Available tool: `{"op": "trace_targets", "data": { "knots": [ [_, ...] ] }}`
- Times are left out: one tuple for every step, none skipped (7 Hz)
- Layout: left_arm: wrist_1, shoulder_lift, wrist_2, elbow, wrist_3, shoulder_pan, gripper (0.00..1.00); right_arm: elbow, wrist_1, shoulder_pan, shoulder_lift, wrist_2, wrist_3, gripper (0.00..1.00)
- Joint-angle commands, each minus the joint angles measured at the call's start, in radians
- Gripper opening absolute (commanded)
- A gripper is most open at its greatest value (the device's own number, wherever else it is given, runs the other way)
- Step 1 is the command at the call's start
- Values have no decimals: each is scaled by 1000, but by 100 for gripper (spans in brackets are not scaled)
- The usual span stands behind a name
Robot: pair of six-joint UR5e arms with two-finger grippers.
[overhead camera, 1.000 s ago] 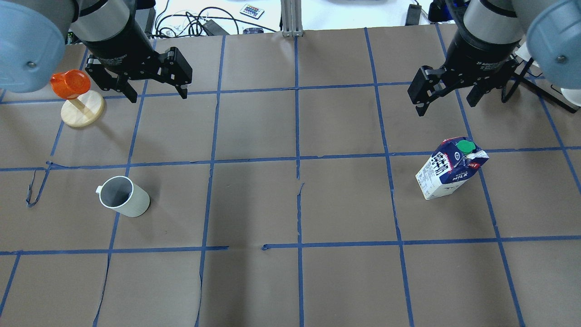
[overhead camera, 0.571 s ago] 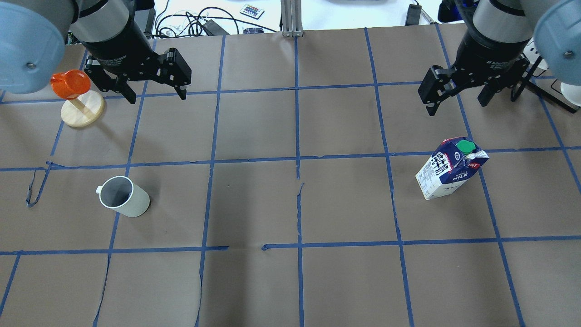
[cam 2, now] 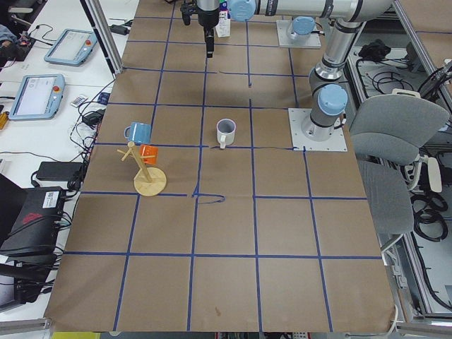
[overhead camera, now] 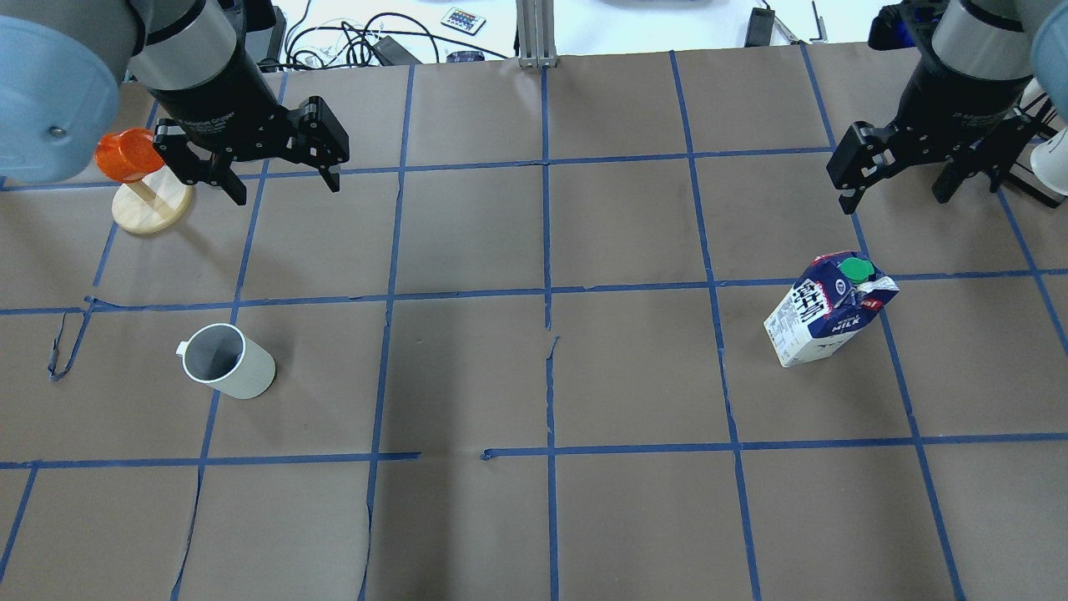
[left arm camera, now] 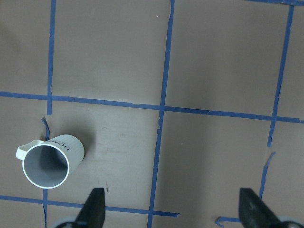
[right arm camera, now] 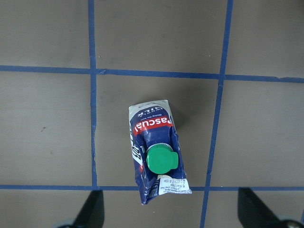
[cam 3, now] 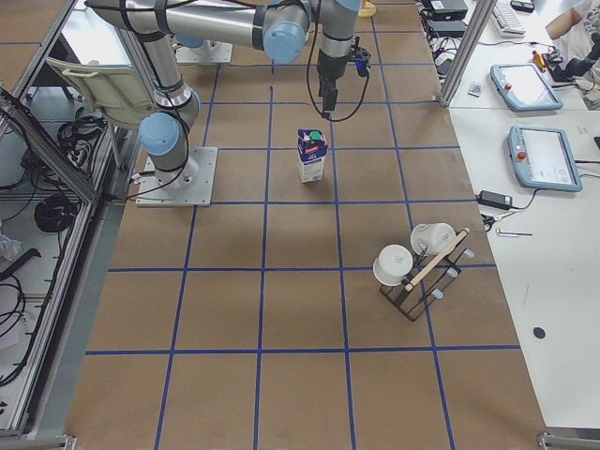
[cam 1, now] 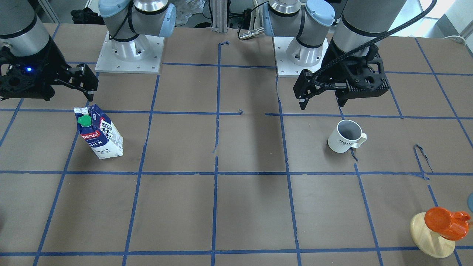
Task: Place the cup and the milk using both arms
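The white cup [overhead camera: 225, 361] stands upright on the brown table's left part; "HOME" shows on its side in the front view [cam 1: 343, 136]. My left gripper [overhead camera: 285, 188] hovers open and empty beyond the cup; in its wrist view [left arm camera: 173, 211] the cup [left arm camera: 47, 164] lies to the lower left. The blue and white milk carton [overhead camera: 822, 313] with a green cap stands upright on the right part, but on the left in the front view [cam 1: 99, 133]. My right gripper [overhead camera: 894, 200] hovers open and empty above and beyond the milk [right arm camera: 154, 152], which is centred in its wrist view.
An orange cup hangs on a pale wooden stand [overhead camera: 138, 179] just left of my left gripper. A rack with white mugs [cam 3: 417, 262] stands to the right of the milk in the right side view. Cables [overhead camera: 350, 37] lie beyond the table's far edge. Blue tape lines grid the table.
My right gripper has moved to the right in the overhead view. My left gripper has shifted only slightly. Cup and milk have not moved.
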Motion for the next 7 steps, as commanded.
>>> {"op": "trace_targets", "data": {
  "knots": [
    [9, 1, -4, -83, -18, 100, 100, 90, -12, -4, 15, 2, 0, 100],
    [20, 5, -3, -155, -16, 157, 100, 148, -99, -4, 14, -4, 0, 100],
    [41, -7, -3, -208, -2, 238, 100, 181, -122, -4, 9, -4, -1, 100],
    [79, -42, 5, -249, -7, 334, 100, 183, -123, -4, 11, -4, -4, 100],
    [139, -74, 54, -300, -1, 388, 100, 184, -123, -4, 14, -4, -3, 100],
    [188, -99, 83, -340, -1, 403, 100, 186, -123, -4, 15, -4, 5, 100],
    [207, -114, 88, -387, 2, 421, 98, 196, -135, -4, 17, -3, 5, 100]
  ]
}}
